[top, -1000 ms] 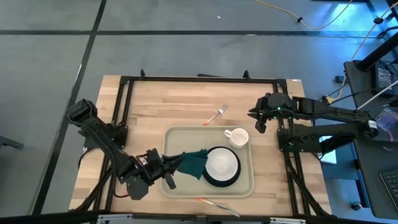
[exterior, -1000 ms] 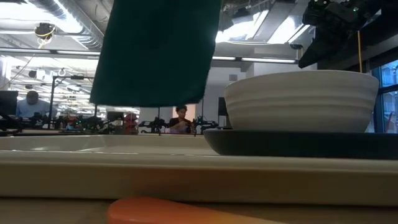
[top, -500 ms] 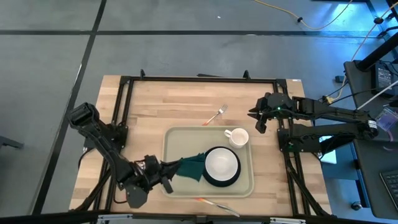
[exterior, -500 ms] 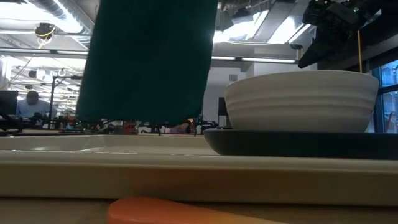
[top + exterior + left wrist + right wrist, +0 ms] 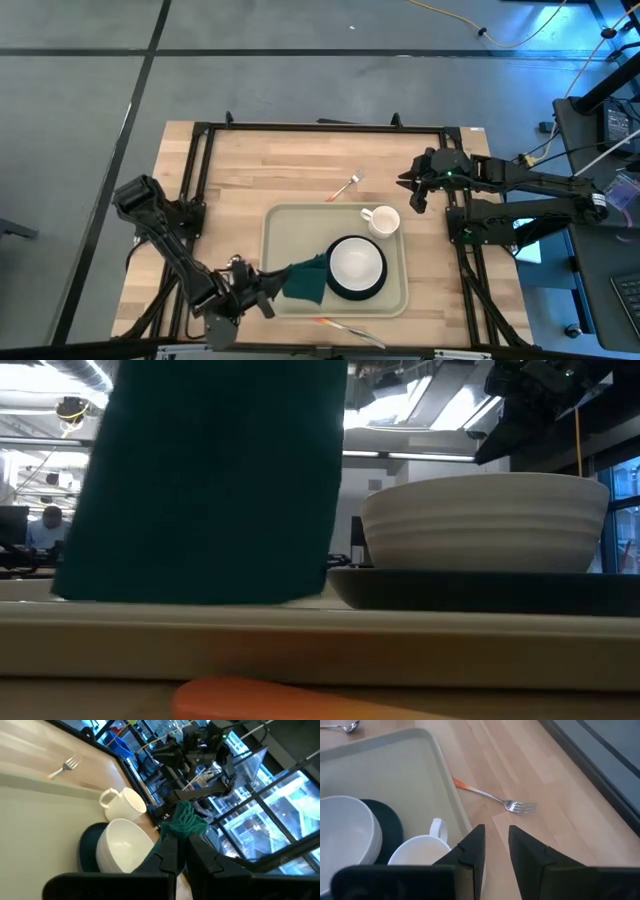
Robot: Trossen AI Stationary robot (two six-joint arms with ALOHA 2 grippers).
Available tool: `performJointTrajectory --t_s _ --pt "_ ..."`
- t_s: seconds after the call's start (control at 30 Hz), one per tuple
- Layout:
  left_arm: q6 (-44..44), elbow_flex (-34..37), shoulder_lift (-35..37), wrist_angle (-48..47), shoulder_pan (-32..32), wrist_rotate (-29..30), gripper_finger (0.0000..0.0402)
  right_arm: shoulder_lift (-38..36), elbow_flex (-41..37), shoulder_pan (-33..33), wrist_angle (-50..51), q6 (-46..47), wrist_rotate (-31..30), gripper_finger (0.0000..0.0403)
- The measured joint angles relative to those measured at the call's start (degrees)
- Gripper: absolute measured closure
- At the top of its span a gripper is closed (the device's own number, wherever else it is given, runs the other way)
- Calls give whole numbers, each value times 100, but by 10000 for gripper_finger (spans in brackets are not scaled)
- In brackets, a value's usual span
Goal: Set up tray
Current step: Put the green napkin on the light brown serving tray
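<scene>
The beige tray [image 5: 283, 225] lies mid-table and carries a white bowl [image 5: 357, 265] on a dark plate [image 5: 340, 290] and a white mug [image 5: 382, 220]. My left gripper [image 5: 262, 295] is at the tray's near left corner, shut on the dark green napkin [image 5: 305, 280], which hangs wide in the low view [image 5: 210, 480]. My right gripper [image 5: 412, 190] is open and hovers beyond the tray's far right corner, above bare wood near the mug [image 5: 422, 851]. My left gripper pinches a bunched-up part of the napkin [image 5: 184, 822] between its two fingers, coming level from the table's left. The cloth hangs down over the tray's near left part. Its lower edge [image 5: 190, 598] is level with the tray's rim; whether it touches the tray floor cannot be told.
A fork [image 5: 345, 185] with an orange handle end lies on the wood beyond the tray's far rim, also in the right wrist view [image 5: 495, 796]. Another orange-handled utensil [image 5: 340, 328] lies along the table's near edge. A dark frame [image 5: 320, 127] borders the table.
My left gripper has moved toward the table's near left and lower, staying shut on the napkin. The napkin has been drawn along with it; its hanging lower edge has dropped from well above the tray down to rim level.
</scene>
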State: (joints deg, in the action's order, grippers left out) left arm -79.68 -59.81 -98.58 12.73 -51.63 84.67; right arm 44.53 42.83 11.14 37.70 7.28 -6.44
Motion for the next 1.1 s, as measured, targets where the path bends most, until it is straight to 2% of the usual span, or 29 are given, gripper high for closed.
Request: performJointTrajectory --t_s 0.2,0.33,0.67,0.9,1.1 --pt "-696 2 -5 -380 303 -526 388 11 0 0 -14 -13 0 313" --pt "-704 2 -5 -349 370 -764 388 48 0 0 -15 -112 0 313" --pt "-520 2 -5 -265 -202 104 389 247 0 1 -19 -3 1 313" --pt "-506 2 -18 -155 -313 205 389 400 0 1 -20 190 2 313" --pt "-505 -2 -412 342 -438 513 389 520 0 0 -32 291 2 313"
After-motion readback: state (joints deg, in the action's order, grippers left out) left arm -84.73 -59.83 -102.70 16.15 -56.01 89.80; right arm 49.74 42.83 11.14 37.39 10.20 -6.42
